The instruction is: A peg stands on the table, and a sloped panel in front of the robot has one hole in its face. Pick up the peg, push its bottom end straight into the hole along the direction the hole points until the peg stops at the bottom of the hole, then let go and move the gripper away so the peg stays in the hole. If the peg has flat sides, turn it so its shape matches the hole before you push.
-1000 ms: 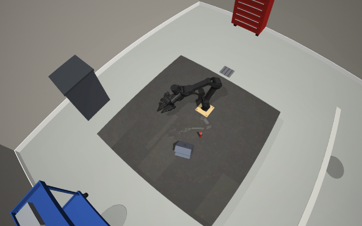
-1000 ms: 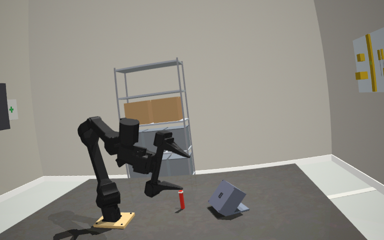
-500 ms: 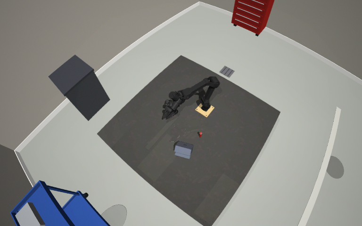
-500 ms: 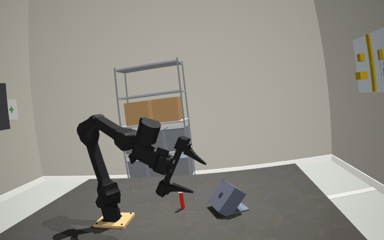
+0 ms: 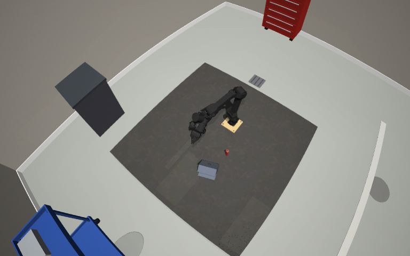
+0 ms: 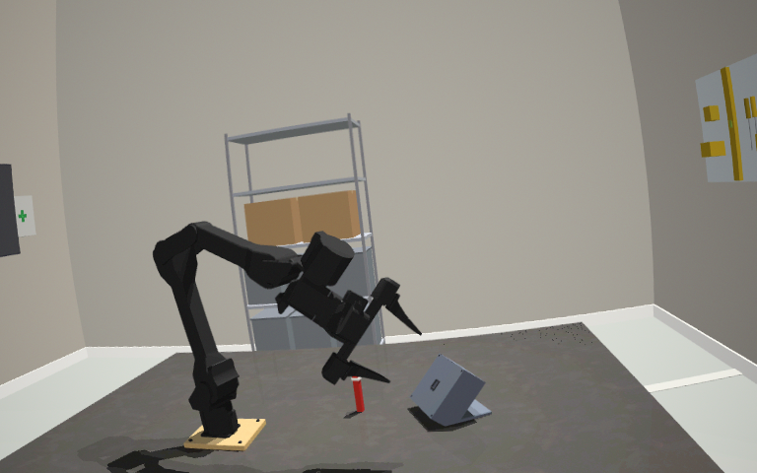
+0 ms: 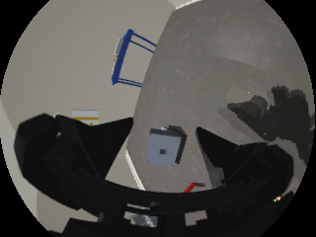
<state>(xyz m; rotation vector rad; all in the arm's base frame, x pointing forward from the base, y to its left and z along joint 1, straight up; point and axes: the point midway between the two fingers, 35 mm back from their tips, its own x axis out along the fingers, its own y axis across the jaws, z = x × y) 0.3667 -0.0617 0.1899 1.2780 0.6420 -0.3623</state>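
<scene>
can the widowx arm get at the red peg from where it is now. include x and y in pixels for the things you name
Probably yes: the gripper [image 5: 194, 141] [image 6: 404, 358] [image 7: 165, 125] is open and empty, and the red peg [image 5: 227, 152] [image 6: 359, 395] [image 7: 190, 188] stands upright, apart from the sloped panel [image 5: 207, 169] [image 6: 438, 384] [image 7: 164, 143].
</scene>
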